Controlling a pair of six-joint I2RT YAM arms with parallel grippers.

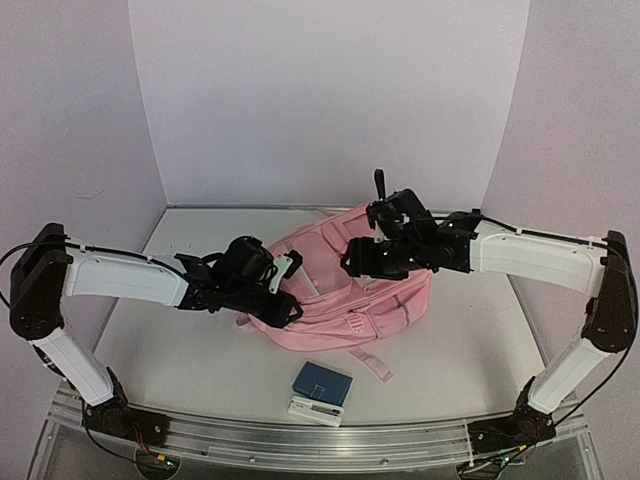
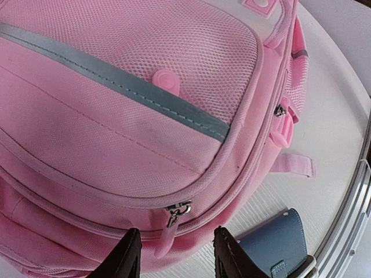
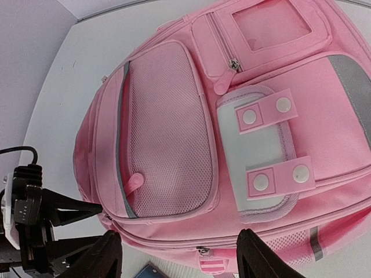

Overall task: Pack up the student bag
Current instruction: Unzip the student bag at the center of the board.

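The student bag [image 1: 352, 300] is a large pink backpack lying front-up in the middle of the table, its zips shut. My left gripper [image 1: 283, 305] is at its near left edge. In the left wrist view the left gripper [image 2: 177, 255] is open, with a pink zip pull [image 2: 167, 233] hanging between the fingers and touching neither. My right gripper [image 1: 353, 265] hovers over the bag's top. In the right wrist view the right gripper [image 3: 179, 260] is open wide above the bag [image 3: 168, 133], holding nothing.
A blue wallet-like case [image 1: 322, 384] lies behind a small white box [image 1: 316, 409] near the front edge, just in front of the bag. A pink strap [image 1: 372, 362] trails toward it. White walls enclose the table on three sides.
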